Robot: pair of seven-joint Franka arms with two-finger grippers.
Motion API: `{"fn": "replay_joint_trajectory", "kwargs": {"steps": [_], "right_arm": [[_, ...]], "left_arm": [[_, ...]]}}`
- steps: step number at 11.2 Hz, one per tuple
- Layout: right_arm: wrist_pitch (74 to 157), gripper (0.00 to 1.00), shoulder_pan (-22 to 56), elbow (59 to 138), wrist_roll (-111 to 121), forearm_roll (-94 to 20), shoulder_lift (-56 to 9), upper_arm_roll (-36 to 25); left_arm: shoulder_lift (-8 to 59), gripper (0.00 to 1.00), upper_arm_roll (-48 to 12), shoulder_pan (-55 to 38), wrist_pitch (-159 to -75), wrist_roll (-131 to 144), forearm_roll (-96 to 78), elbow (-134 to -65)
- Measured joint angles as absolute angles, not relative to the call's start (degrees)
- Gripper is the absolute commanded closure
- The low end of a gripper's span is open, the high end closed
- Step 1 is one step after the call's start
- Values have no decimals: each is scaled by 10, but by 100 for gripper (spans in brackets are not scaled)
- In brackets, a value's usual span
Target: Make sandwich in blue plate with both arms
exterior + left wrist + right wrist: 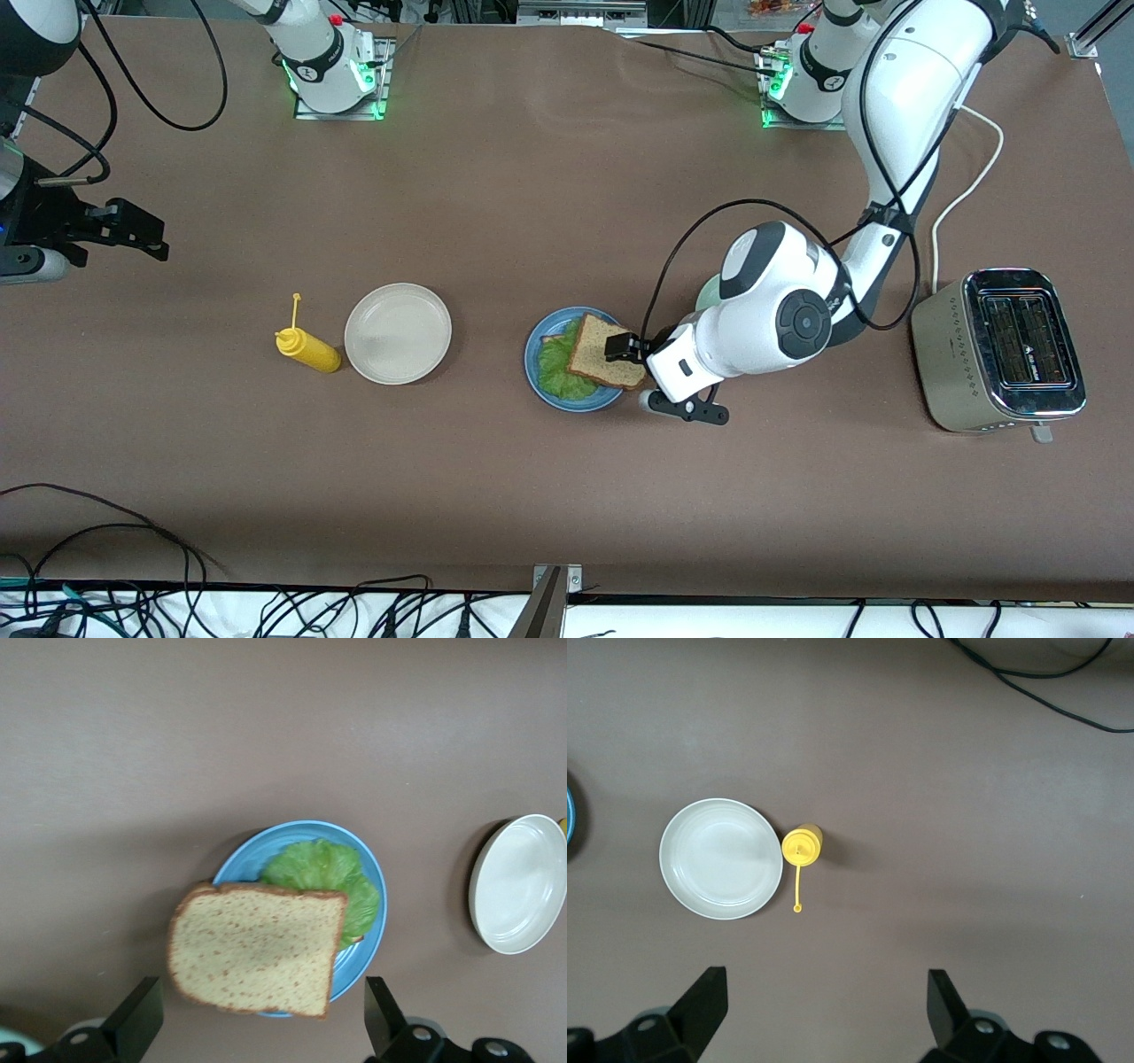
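The left gripper (257,1023), fingers apart, hovers over the blue plate (535,372), where a bread slice (605,353) covers lettuce (562,368) toward three o'clock; the right gripper (824,1019) waits, spread wide.

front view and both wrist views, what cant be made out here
- Bottom slice of bread: hidden under the lettuce and top bread slice on the blue plate; only a sliver peeks out in the front view.
- Pale green plate: front view, mostly covered by the left arm.
- Right gripper: right arm cut off by the front view's edge.
- Left gripper: open, beside the top slice.
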State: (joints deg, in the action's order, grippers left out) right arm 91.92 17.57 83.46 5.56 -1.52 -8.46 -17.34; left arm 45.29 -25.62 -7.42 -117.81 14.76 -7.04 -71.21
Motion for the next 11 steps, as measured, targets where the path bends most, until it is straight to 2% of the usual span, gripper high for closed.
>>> {"fn": "replay_joint_trajectory", "kwargs": {"steps": [3, 8, 11], "right_arm": [[923, 0, 162, 835, 56, -45, -86, -176], [924, 0, 157, 835, 56, -46, -86, -174], [923, 0, 158, 835, 56, -37, -87, -174]], "left_arm": [[405, 0, -237, -66, -1113, 148, -69, -708], [304, 0, -164, -60, -982, 148, -68, -705], [264, 0, -144, -60, -946, 148, -36, -705]]}}
